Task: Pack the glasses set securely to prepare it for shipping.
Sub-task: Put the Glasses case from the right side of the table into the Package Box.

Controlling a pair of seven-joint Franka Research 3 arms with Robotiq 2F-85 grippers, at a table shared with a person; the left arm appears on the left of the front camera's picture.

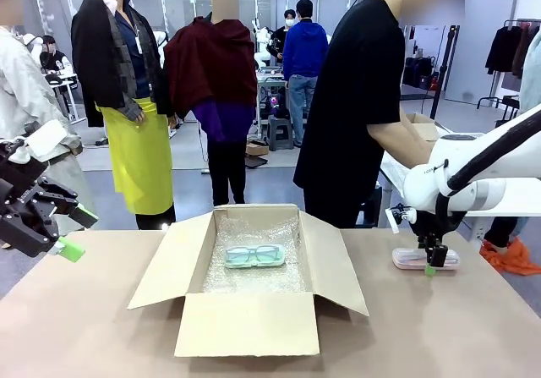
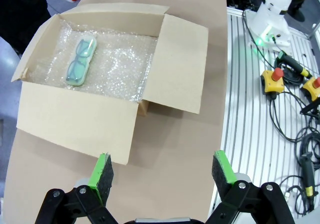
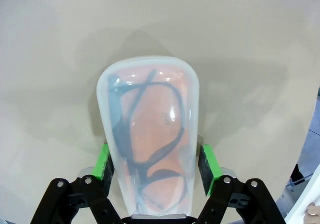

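Observation:
An open cardboard box point(image 1: 245, 323) sits mid-table, lined with bubble wrap point(image 1: 254, 281). The mint-green-framed glasses pack point(image 1: 255, 256) lies flat inside it, toward the far end, and appears again in the left wrist view as the mint pack point(image 2: 80, 62). On the table to the right of the box lies the pink-framed glasses pack point(image 1: 425, 260). My right gripper point(image 1: 431, 266) is down over it. In the right wrist view the green pads point(image 3: 103, 162) sit against both long sides of the pink pack point(image 3: 150, 129). My left gripper point(image 1: 78, 232) hangs open above the table's left edge, with nothing between its fingers point(image 2: 102, 171).
A person in black point(image 1: 355, 99) stands at the far right side of the table, hands at a small box point(image 1: 425, 128). The big box's flaps point(image 1: 334, 264) spread outward. Beside the table runs a metal rail deck with stop buttons point(image 2: 273, 80) and cables.

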